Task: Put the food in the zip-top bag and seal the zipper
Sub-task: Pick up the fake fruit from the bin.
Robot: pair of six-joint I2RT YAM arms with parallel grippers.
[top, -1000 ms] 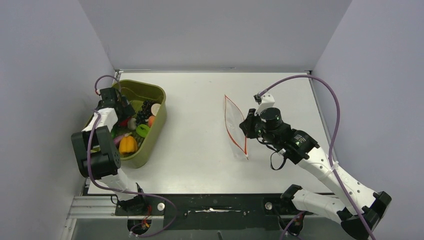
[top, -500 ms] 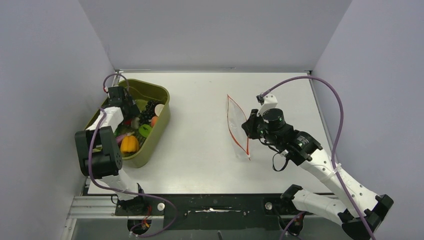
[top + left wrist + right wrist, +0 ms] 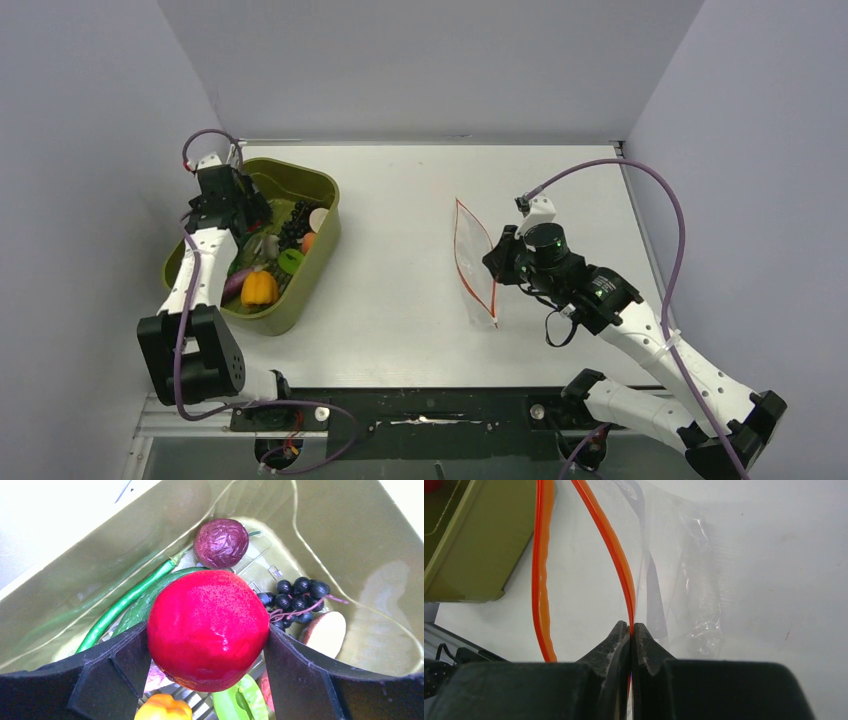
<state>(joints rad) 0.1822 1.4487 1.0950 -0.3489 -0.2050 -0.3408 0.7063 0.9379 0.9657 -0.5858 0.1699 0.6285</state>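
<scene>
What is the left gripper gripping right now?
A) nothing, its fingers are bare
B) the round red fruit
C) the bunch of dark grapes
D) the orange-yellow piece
B: in the left wrist view the red fruit is pinched on both sides by the left gripper, while the grapes lie loose in the green tub.

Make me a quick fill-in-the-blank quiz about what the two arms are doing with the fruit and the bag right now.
1. The left fingers grip a round ___ fruit over the tub.
2. The ___ fingers pinch the zipper.
3. The mouth of the zip-top bag stands ___.
Missing words: red; right; open.
</scene>
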